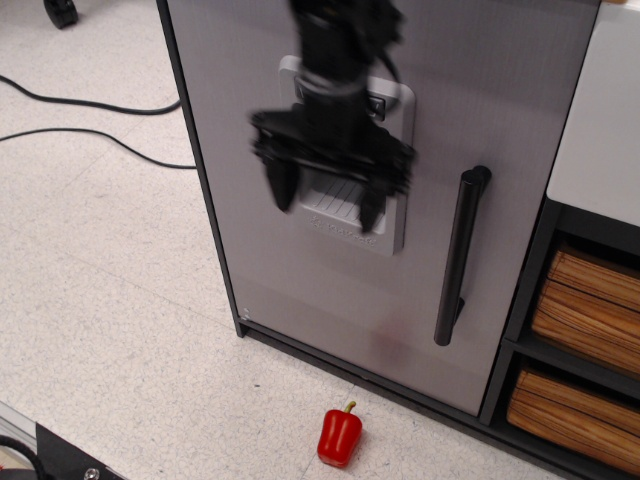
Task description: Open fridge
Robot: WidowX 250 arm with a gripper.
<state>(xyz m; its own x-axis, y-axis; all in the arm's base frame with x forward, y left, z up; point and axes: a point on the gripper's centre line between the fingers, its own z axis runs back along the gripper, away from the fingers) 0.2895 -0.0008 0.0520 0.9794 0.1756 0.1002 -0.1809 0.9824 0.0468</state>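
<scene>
The tall dark-framed fridge with its brushed silver-grey door (300, 290) is seen fully closed, standing on the pale floor beside a unit of wooden-slat drawers (585, 300). Nothing of the opening is judged done. The black end effector (330, 195), motion-blurred, is held spread and empty before the grey dispenser recess (390, 215); the vertical black bar handle (460, 255) is ungrasped.

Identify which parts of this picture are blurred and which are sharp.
In the observation.image view, the black two-fingered gripper and its arm are smeared by motion blur; the brushed silver-grey fridge door, vertical black bar handle and red bell pepper are sharp.
</scene>
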